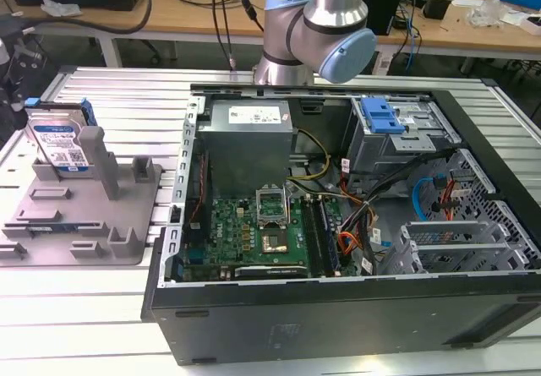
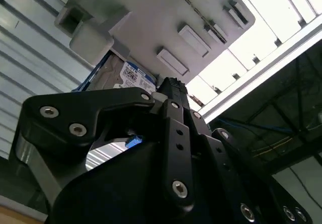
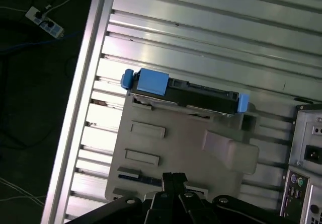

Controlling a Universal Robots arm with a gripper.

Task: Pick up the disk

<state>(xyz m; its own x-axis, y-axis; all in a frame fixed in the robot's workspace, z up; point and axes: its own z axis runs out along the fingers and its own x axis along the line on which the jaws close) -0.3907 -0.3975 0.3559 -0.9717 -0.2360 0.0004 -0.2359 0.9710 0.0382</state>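
Observation:
The disk (image 1: 59,144) stands on edge in the back slot of the grey fixture (image 1: 93,215), at the exterior view's left, its white-and-blue label facing the front. In the first wrist view the disk (image 3: 186,90) shows edge-on, a dark strip with blue rails at both ends, beyond the fixture (image 3: 171,143). My gripper (image 3: 174,175) hangs above the fixture's near part, apart from the disk, fingertips pressed together with nothing between them. In the second wrist view the gripper (image 2: 171,83) points at the disk's label (image 2: 132,78).
An open computer case (image 1: 338,224) takes up the exterior view's right, with a blue-fronted drive cage (image 1: 380,118) inside. The arm (image 1: 317,21) rises behind it. The slatted metal table (image 1: 84,308) ends close to the fixture (image 3: 75,108). A power strip (image 3: 45,22) lies on the floor.

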